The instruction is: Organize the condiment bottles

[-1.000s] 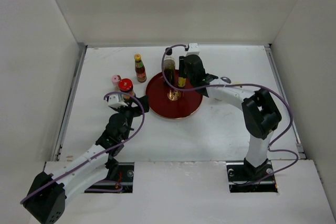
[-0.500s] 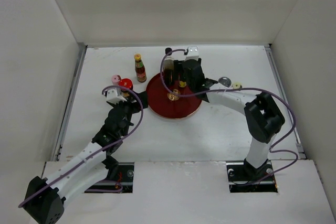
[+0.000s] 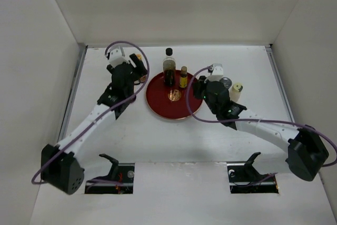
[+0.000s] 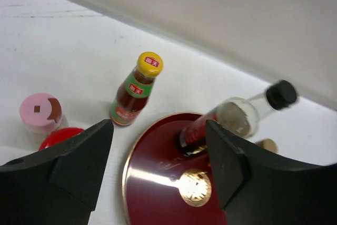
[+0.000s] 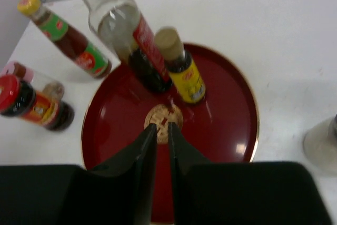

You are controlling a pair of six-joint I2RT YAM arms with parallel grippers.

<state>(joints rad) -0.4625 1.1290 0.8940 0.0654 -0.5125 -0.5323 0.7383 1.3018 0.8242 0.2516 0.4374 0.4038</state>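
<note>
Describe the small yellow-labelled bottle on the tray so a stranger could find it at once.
Find the round red tray on the white table. Two bottles stand on its far half; take the right one, the small amber bottle. It is much shorter than the tall clear bottle beside it, with a yellow label and tan cap.

Bright, even light falls from above on the white table (image 3: pixel 174 130) and walls, leaving only faint, soft shadows beside the arms in the top view. The red tray (image 4: pixel 158 154) carries a white patch of glare in both wrist views. The left wrist view bends the tall bottle (image 4: pixel 234 117) outward and smears its cap, while the right wrist view is soft throughout, its black fingers (image 5: pixel 139 177) nearly featureless.
</note>
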